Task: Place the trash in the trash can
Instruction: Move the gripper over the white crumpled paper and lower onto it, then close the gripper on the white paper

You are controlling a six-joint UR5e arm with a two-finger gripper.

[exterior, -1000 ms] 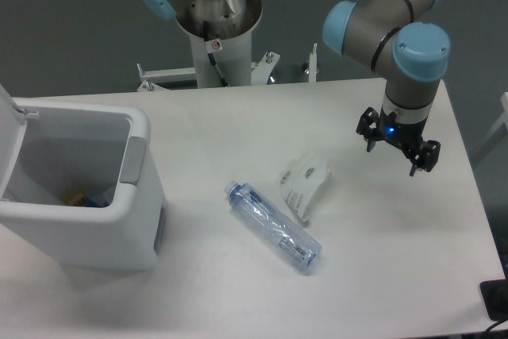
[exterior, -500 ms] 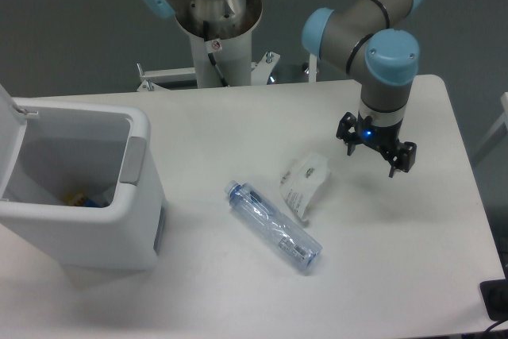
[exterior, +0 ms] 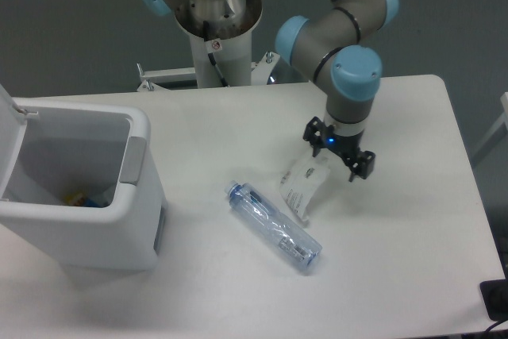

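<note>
A crumpled white wrapper (exterior: 302, 186) with small dark print lies on the white table, right of centre. A clear plastic bottle (exterior: 273, 226) with a bluish label lies diagonally just left of and below it. My gripper (exterior: 334, 154) is open, fingers pointing down, directly above the wrapper's upper right end and holding nothing. The white trash can (exterior: 75, 188) stands at the left with its lid (exterior: 6, 103) swung open; a small yellow and blue item lies at its bottom.
The robot's base column (exterior: 213, 29) stands behind the table's far edge with a metal bracket beside it. The table's right edge (exterior: 468, 188) is near. A dark object (exterior: 497, 299) sits off the table's lower right corner.
My gripper has moved left and slightly toward the table's middle, from the right side of the table to just above the wrapper. Bottle, wrapper and bin have not moved.
</note>
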